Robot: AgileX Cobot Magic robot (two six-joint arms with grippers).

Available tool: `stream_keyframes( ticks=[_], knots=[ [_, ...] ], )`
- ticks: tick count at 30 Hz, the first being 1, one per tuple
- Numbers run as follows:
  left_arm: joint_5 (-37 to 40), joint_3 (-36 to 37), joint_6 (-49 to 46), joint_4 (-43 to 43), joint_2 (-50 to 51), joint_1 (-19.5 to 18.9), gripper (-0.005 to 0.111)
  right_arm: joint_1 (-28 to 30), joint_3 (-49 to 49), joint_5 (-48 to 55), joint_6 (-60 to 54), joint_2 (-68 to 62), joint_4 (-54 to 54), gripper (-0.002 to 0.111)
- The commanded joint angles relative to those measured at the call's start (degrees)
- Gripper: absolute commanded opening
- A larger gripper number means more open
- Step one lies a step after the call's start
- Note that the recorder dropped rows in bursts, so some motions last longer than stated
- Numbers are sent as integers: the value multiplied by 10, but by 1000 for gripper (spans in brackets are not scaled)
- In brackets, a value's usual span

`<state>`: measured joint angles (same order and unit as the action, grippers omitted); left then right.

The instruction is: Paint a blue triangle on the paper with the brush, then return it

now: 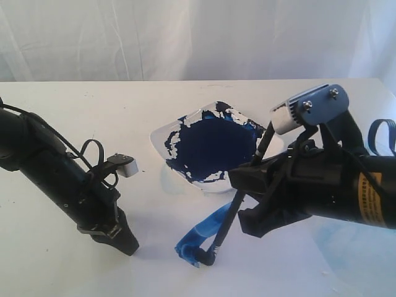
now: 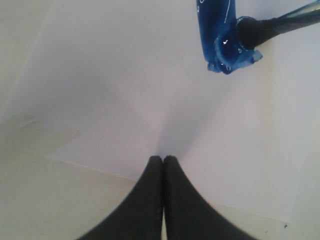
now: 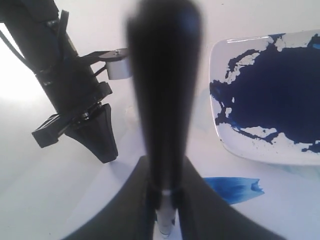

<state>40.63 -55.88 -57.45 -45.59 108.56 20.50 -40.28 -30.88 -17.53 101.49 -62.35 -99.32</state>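
Observation:
My right gripper (image 1: 239, 202) (image 3: 165, 162) is shut on the brush (image 1: 226, 224) (image 3: 165, 75), a thin black handle held steeply. Its paint-loaded bristle tip (image 2: 246, 33) presses on the paper (image 2: 150, 75) at the end of one thick medium-blue stroke (image 1: 204, 232) (image 2: 215, 25) (image 3: 232, 189). No closed blue triangle shows, only this single stroke. My left gripper (image 1: 129, 246) (image 2: 163, 158) (image 3: 109, 157) is shut and empty, with its tips down on the paper near one edge, to the left of the stroke.
A white dish (image 1: 158, 140) (image 3: 250, 152) holding a dark navy paint pool (image 1: 213, 145) (image 3: 272, 95) sits just behind the stroke. Faint pale-blue smears (image 1: 352, 247) mark the surface under the right arm. A white curtain hangs behind the table.

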Motion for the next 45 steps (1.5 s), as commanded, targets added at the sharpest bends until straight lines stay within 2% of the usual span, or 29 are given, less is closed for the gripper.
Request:
stream_keyframes(
  ticks=[1,24,34,40,45],
  knots=[
    [14,-1,3,-5,1,3,0,4,16,14,11,17,-6,0],
    [14,-1,4,-5,1,3,0,4,41,33,31,66,-6,0],
    [9,-2,4,-5,1,3,0,4,-31,26,18,74,-6,0],
    [9,-2,4,-5,1,3,0,4,-121,-43,39,-4,-6,0],
    [9,-2,4,-5,1,3,0,4,-149,-32,64,-39,-6,0]
  ],
)
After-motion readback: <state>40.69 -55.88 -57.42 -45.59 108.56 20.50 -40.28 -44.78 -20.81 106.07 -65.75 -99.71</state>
